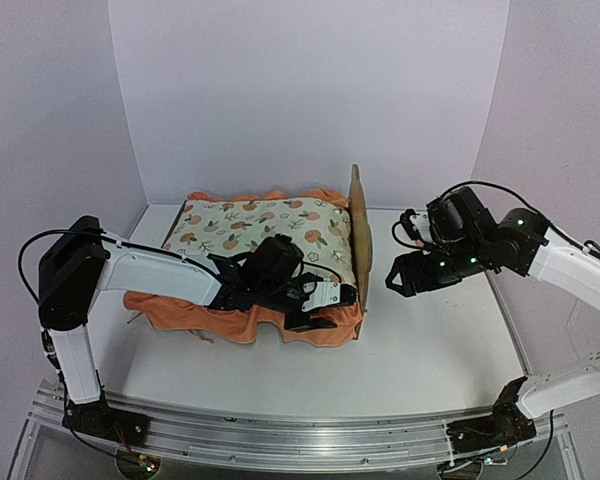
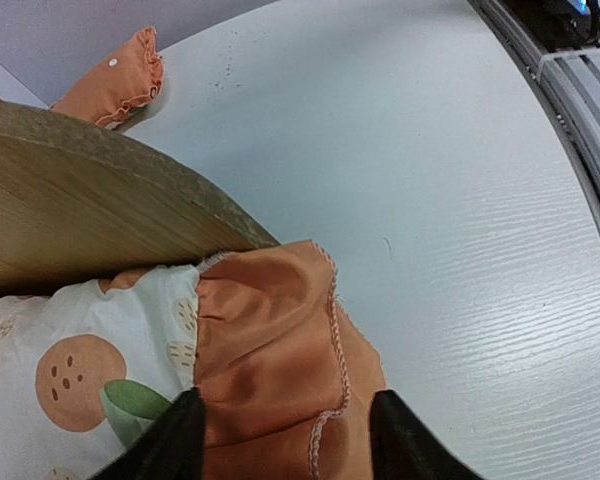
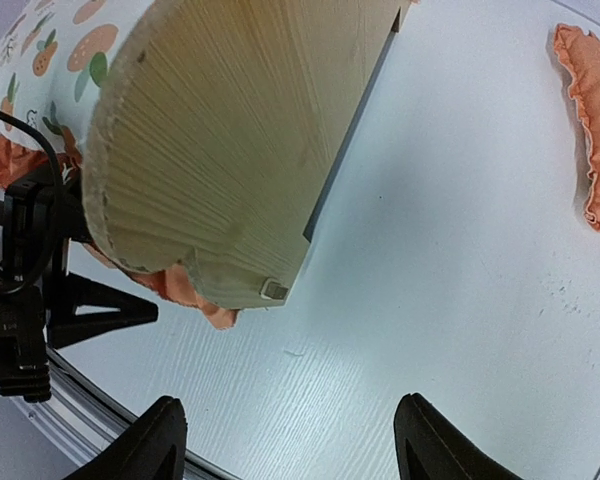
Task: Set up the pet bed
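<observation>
The plywood pet bed (image 1: 359,225) stands mid-table with its headboard at the right. The orange-print mattress pad (image 1: 260,232) lies on it, its orange ruffle (image 2: 270,340) spilling over the front. My left gripper (image 1: 318,308) is open at the bed's front right corner, with the ruffle between its spread fingers (image 2: 176,440). My right gripper (image 1: 400,275) is open and empty, just right of the headboard's back (image 3: 220,150) and above bare table. The small orange pillow (image 3: 595,130) lies on the table beyond the headboard and also shows in the left wrist view (image 2: 115,80).
White walls (image 1: 310,90) close the back and sides of the table. A metal rail (image 1: 280,435) runs along the near edge by the arm bases. The left arm's black gripper body (image 3: 25,290) shows beside the headboard in the right wrist view.
</observation>
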